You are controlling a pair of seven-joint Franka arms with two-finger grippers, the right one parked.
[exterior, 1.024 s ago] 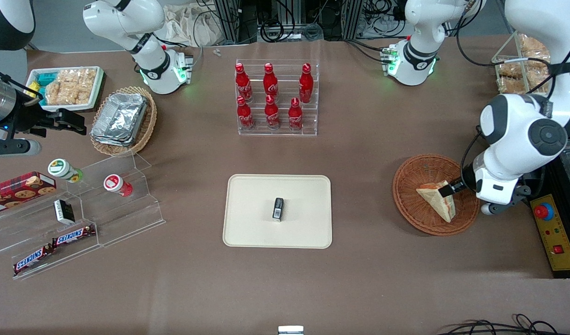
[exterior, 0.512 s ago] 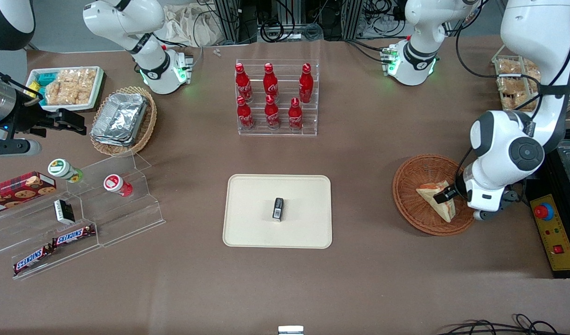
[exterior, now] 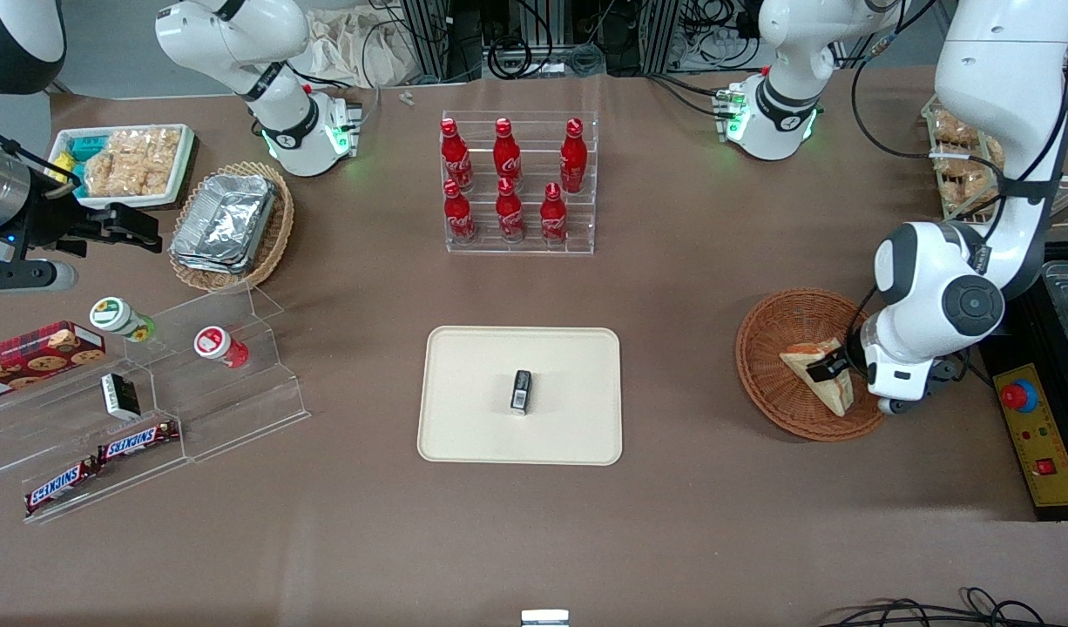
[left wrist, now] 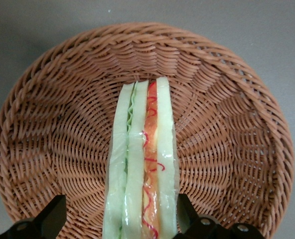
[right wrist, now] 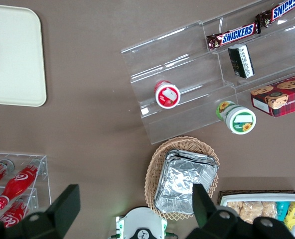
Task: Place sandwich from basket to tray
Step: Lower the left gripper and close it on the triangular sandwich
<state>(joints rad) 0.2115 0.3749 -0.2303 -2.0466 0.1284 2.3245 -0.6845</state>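
The sandwich [exterior: 804, 357], a pale wedge with red-orange filling, lies in the round reddish-brown wicker basket [exterior: 773, 348] toward the working arm's end of the table. My left gripper [exterior: 828, 369] is low over the basket, at the sandwich. In the left wrist view the sandwich [left wrist: 142, 164] stands on edge in the basket [left wrist: 227, 124], and the gripper [left wrist: 120, 219] is open with one black finger on each side of it. One finger is close against the bread, the other stands apart. The cream tray [exterior: 473, 374] lies mid-table.
A small black box [exterior: 522, 390] lies on the tray. A clear rack of red bottles [exterior: 517, 187] stands farther from the camera than the tray. A control box with a red button [exterior: 1035, 435] sits beside the basket. Snack shelves [exterior: 142, 409] lie toward the parked arm's end.
My left arm has moved down over the basket. Its fingers now sit lower on the sandwich. The sandwich has not moved.
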